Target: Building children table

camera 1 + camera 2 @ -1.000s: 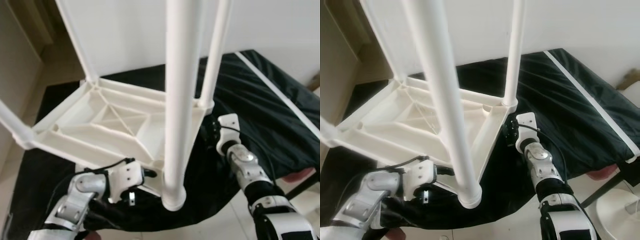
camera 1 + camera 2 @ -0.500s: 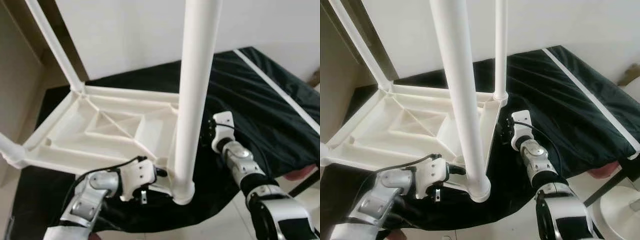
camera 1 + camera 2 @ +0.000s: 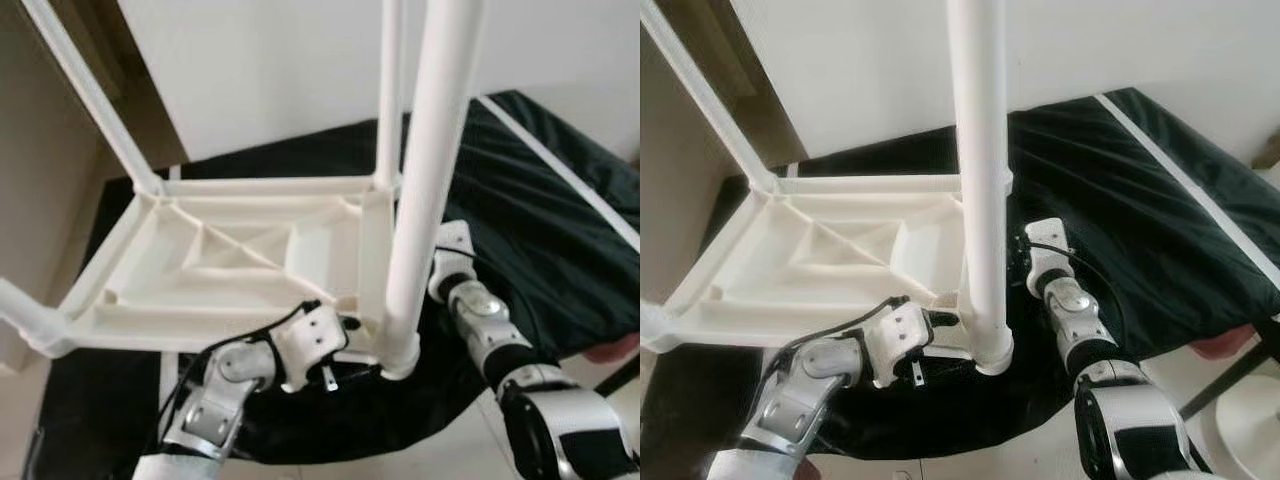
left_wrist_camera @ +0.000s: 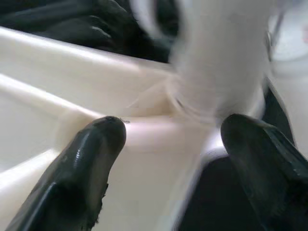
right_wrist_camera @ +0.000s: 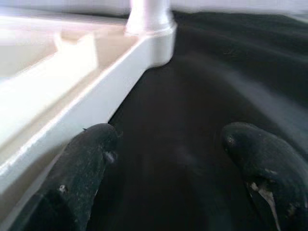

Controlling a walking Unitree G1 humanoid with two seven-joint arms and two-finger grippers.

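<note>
A white plastic children's table (image 3: pixel 230 260) lies upside down on a black cloth (image 3: pixel 540 210), its legs pointing up. The nearest leg (image 3: pixel 430 200) rises from the near right corner. My left gripper (image 4: pixel 173 144) is open at that corner. One of its fingers (image 4: pixel 91 159) is over the white rim and the other is beside the leg socket (image 3: pixel 400 355). My right gripper (image 5: pixel 168 149) is open over the cloth beside the table's right edge (image 5: pixel 96 101). Its fingers (image 5: pixel 84 163) stand wide apart with nothing between them.
The cloth carries a white stripe (image 3: pixel 560 170) at the right. A white wall (image 3: pixel 280 70) stands behind and a wooden door frame (image 3: pixel 120 90) is at the left. Pale floor lies in front. A white round object (image 3: pixel 1250 430) and a pinkish item (image 3: pixel 1215 347) are at the lower right.
The view has barely shifted. The table has turned, so its near corner and leg base now lie further right. My left gripper has stayed at that corner. The right gripper keeps beside the right edge.
</note>
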